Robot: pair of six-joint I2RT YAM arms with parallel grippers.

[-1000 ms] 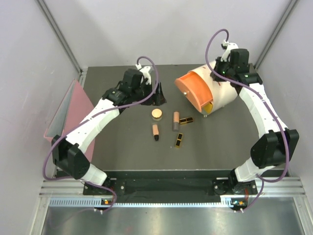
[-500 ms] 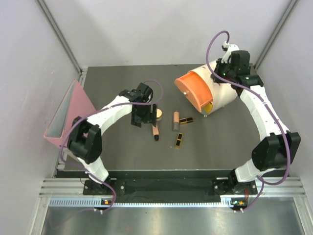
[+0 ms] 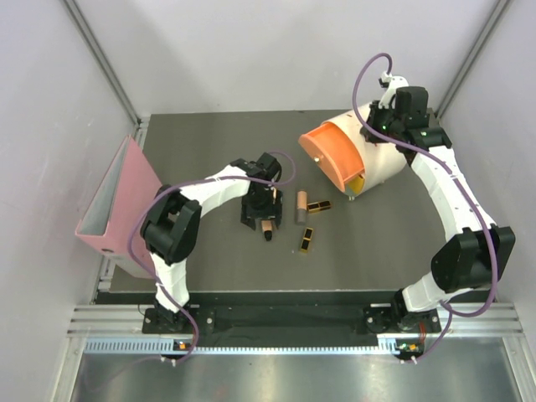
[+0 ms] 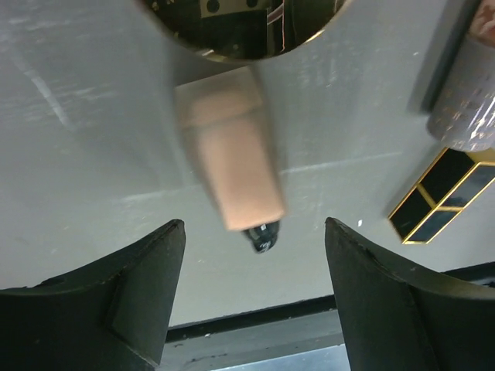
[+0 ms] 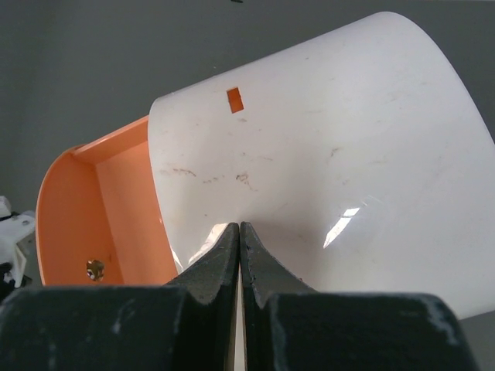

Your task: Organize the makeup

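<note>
My left gripper (image 3: 261,208) is open and hovers low over a peach tube (image 3: 266,226) with a dark end. In the left wrist view (image 4: 254,224) its jaws stand wide on either side of that tube (image 4: 232,154). The round compact (image 4: 232,27) shows just beyond the tube; in the top view the gripper hides it. The second tube (image 3: 301,207) lies to the right (image 4: 464,100). One black-and-gold case (image 3: 318,205) lies beside it, the other (image 3: 307,239) nearer (image 4: 441,193). My right gripper (image 3: 387,117) is shut and empty against the top of the cream box (image 5: 332,154).
The cream box (image 3: 381,159) stands at the back right with its orange drawer (image 3: 331,155) pulled open towards the makeup; the drawer also shows in the right wrist view (image 5: 85,209). A pink binder (image 3: 117,201) stands at the table's left edge.
My left arm has moved nearer, and its open gripper is now over the peach tube and compact. The right arm has not moved.
</note>
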